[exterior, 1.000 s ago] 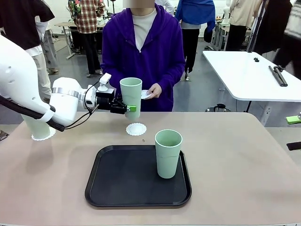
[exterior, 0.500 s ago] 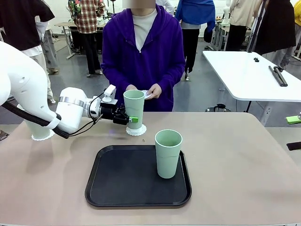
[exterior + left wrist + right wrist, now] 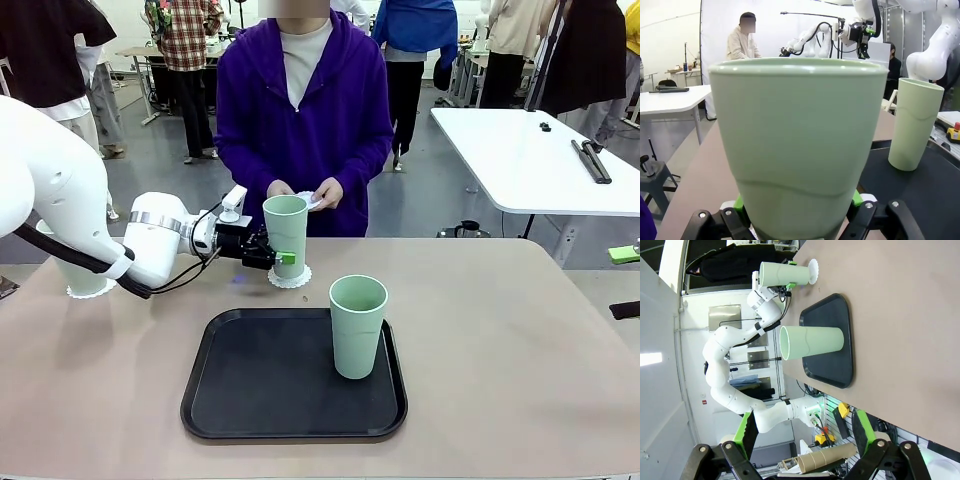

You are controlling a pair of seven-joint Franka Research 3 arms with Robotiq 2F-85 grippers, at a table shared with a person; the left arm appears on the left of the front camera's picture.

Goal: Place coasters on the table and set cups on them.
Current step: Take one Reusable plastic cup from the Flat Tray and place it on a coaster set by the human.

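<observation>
My left gripper (image 3: 283, 258) is shut on a mint-green cup (image 3: 285, 233), upright with its base down on a white lacy coaster (image 3: 291, 279) on the table (image 3: 520, 340). The left wrist view has this cup (image 3: 800, 150) close up between the green pads (image 3: 856, 199). A second cup (image 3: 357, 325) stands on the black tray (image 3: 250, 390). At far left a third cup (image 3: 78, 272) sits on a coaster (image 3: 97, 291), mostly hidden by my left arm. The person's hands hold another coaster (image 3: 312, 200). My right gripper (image 3: 805, 440) is open with nothing between its fingers.
The black tray lies at the table's front middle. The person in a purple hoodie (image 3: 305, 120) stands at the far edge behind the held cup. A white table (image 3: 530, 160) stands at the back right. The tabletop right of the tray is bare.
My left gripper has brought the cup down from the air and slightly right onto the coaster. In the last half second it has barely moved.
</observation>
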